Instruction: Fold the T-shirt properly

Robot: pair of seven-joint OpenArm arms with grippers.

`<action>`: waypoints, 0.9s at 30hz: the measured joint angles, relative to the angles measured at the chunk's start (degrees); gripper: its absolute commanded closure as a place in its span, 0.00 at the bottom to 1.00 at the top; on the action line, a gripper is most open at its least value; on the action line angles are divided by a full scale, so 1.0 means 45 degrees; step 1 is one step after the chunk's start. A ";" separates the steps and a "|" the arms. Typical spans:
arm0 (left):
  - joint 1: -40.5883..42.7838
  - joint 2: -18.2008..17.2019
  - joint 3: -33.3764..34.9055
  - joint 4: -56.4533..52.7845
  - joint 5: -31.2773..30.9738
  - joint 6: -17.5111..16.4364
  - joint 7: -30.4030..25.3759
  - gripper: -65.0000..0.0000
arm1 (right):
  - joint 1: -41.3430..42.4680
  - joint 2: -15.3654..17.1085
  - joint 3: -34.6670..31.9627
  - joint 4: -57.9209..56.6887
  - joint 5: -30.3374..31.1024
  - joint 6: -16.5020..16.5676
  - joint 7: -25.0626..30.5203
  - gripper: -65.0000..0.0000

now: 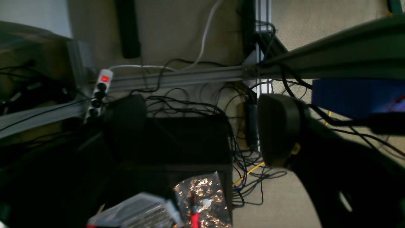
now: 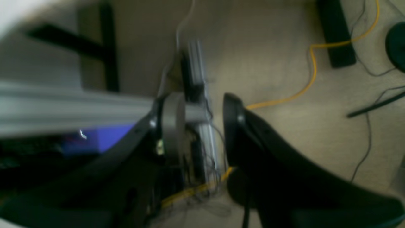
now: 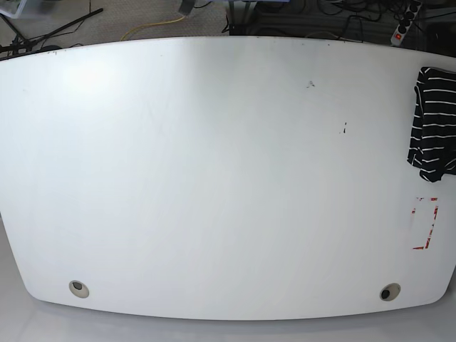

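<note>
The T-shirt (image 3: 433, 122), black with thin white stripes, lies bunched at the right edge of the white table (image 3: 214, 178), partly cut off by the frame. Neither arm shows in the base view. In the left wrist view my left gripper (image 1: 202, 129) is open and empty, its dark fingers (image 1: 278, 129) wide apart, facing the floor and cables, off the table. In the blurred right wrist view my right gripper (image 2: 202, 126) is partly closed and empty, over the floor beside an aluminium frame. The shirt is in neither wrist view.
A red tape rectangle (image 3: 426, 223) marks the table below the shirt. Two round grommets (image 3: 79, 288) (image 3: 389, 292) sit near the front edge. Under the table are a power strip (image 1: 100, 91), tangled cables (image 1: 240, 158), an aluminium rail (image 1: 190, 77) and a yellow cable (image 2: 313, 66).
</note>
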 measured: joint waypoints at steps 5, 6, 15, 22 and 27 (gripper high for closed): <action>-0.1948 0.0121 0.0053 -0.2973 -0.0005 -0.0068 0.0053 0.22 | 0.1987 -0.0457 -0.0199 -0.2696 -0.1467 0.0053 0.0053 0.71; -0.2293 0.0107 0.0044 -0.3483 0.0005 0.0024 0.0107 0.22 | 0.2375 -0.0563 -0.0204 -0.3211 -0.1753 0.0010 0.0000 0.71; -0.5673 0.0476 0.0010 -0.8417 -0.0019 -0.0073 0.0019 0.22 | 0.5863 -0.0627 -0.0189 -0.7218 -0.4323 -0.1404 0.0092 0.71; -0.7970 0.0510 0.0044 -1.1978 -0.0010 -0.0019 -0.0078 0.22 | 0.8184 -0.0486 -0.0151 -1.0608 -0.5785 -0.2555 0.0058 0.71; -0.9262 0.0733 0.0049 -1.3634 -0.0005 -0.0068 0.0005 0.22 | 0.9384 -0.0073 -0.0165 -1.2371 -0.5901 -0.3444 0.0019 0.71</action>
